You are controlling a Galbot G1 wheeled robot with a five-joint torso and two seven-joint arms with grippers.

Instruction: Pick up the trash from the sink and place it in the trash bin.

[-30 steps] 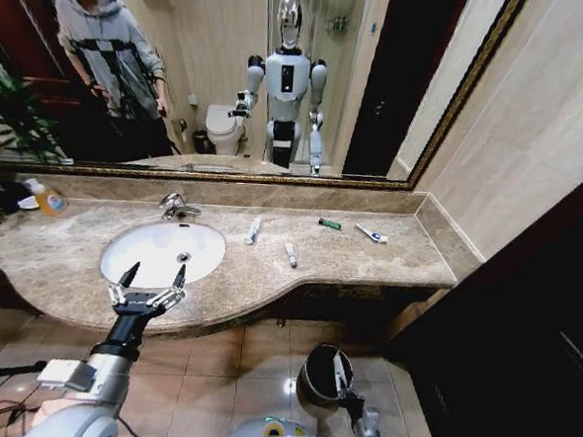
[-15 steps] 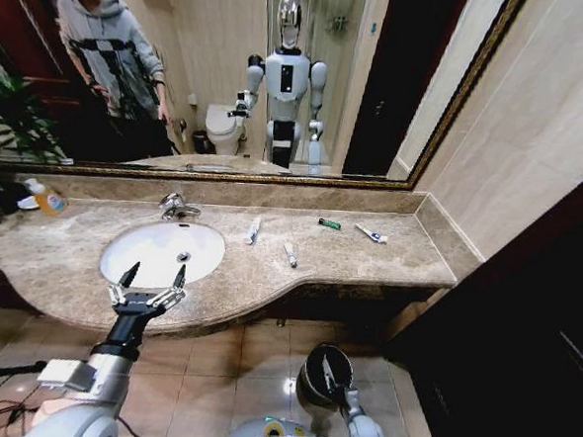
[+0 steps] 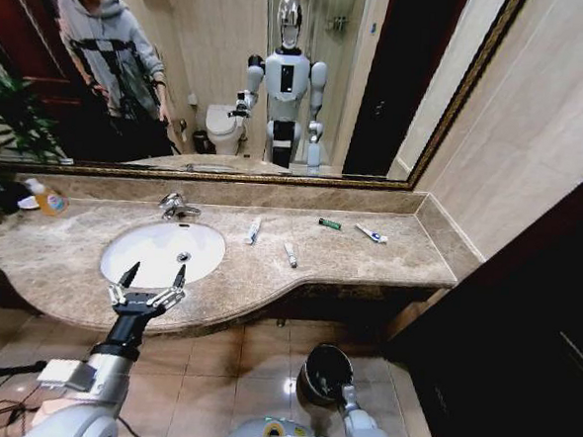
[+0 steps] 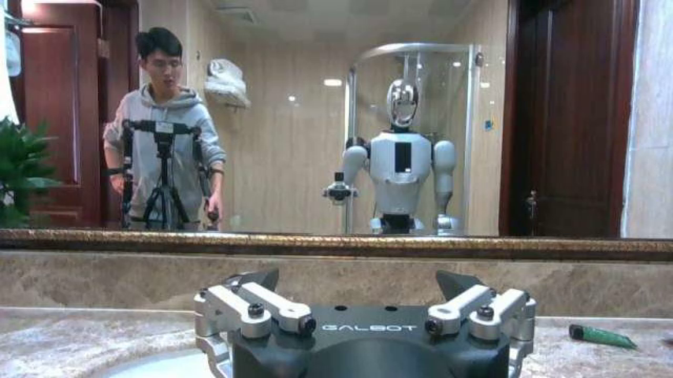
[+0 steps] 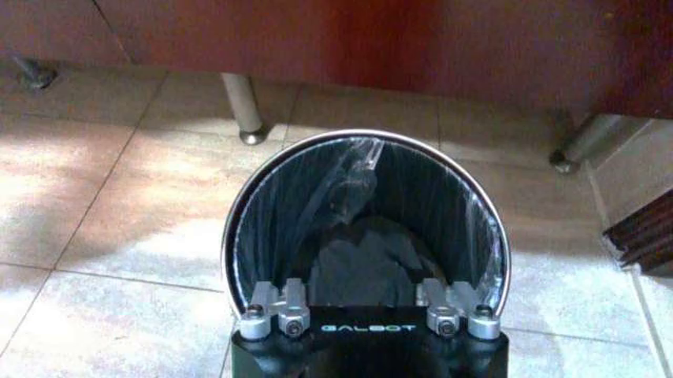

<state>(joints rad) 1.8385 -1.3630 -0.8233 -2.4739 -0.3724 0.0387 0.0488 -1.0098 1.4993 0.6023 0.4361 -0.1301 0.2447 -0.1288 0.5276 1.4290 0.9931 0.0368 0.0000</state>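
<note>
The right hand [image 5: 358,319] is being held low over the trash bin [image 3: 326,372] on the tiled floor, down in front of the tabletop [image 3: 368,255], and in the right wrist view its short fingers [image 5: 271,311] are being kept spread apart with nothing between them, the black liner of the bin lying directly beneath. A drop into the bin appears to be the step in hand, and for it to be done well the hand is best kept centred inside the shiny rim, well clear of the edge, so that anything let go is falling onto the liner and not the tiles. Whether a piece is already lying in the bin cannot be told against the dark plastic. Up above, the left hand [image 3: 149,281] is being held out level over the near rim of the sink [image 3: 161,252], wrist straight, its dark fingertips [image 3: 130,271] splayed wide and gripping nothing. The trash is being left on the tabletop beside the basin: a white tube [image 3: 254,229] just beside the basin, a second white tube [image 3: 290,254] nearer the front edge, a green piece [image 3: 330,224] towards the mirror, and a white-and-blue stick [image 3: 371,233] farthest along. The basin itself is looking bare.
</note>
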